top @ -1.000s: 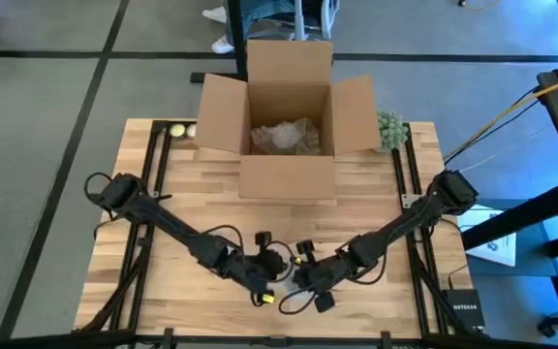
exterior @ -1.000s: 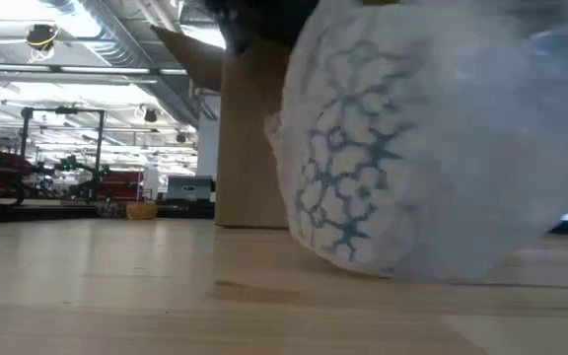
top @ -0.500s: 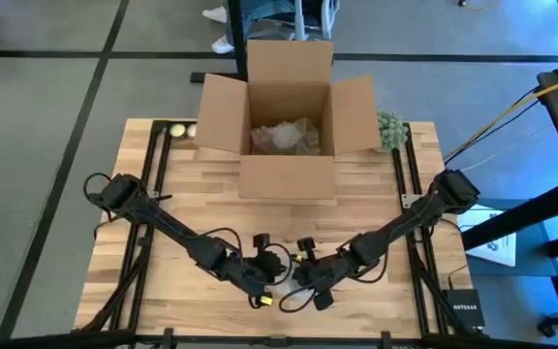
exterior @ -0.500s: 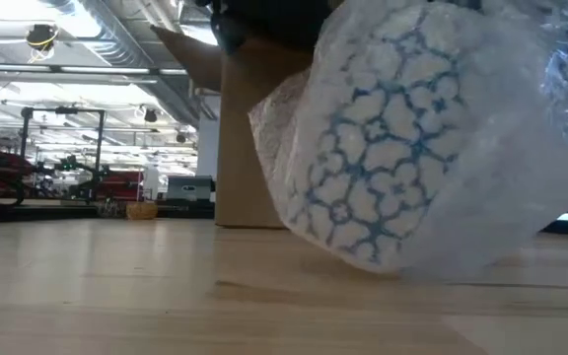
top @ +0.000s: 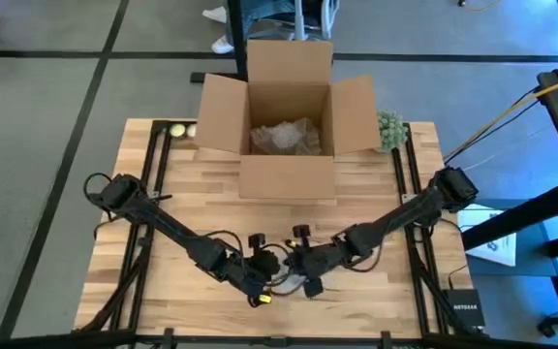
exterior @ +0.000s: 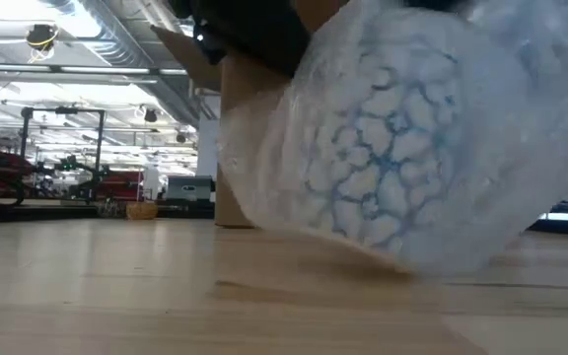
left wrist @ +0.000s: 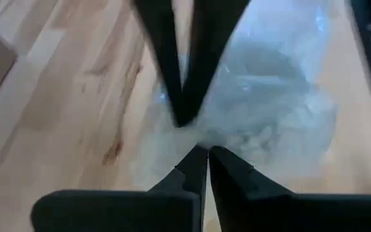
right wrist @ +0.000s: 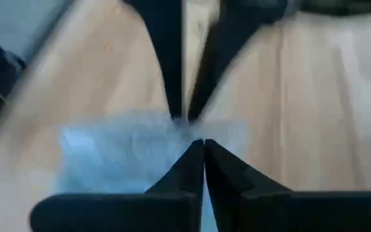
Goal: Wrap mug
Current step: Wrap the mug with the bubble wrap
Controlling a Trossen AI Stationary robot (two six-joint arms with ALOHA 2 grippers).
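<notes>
**Low view: wrapped mug held off the counter**

Low view: white mug w/ blue crackle pattern (exterior: 383, 158), inside clear bubble wrap (exterior: 521, 118), near front of wooden counter (top: 163, 213). Left pincer (left wrist: 206, 154) & right pincer (right wrist: 202, 147) both pressed together, pinching wrap, prob. to keep it taut round the mug. Open cardboard box (top: 289, 116) well behind.
</notes>
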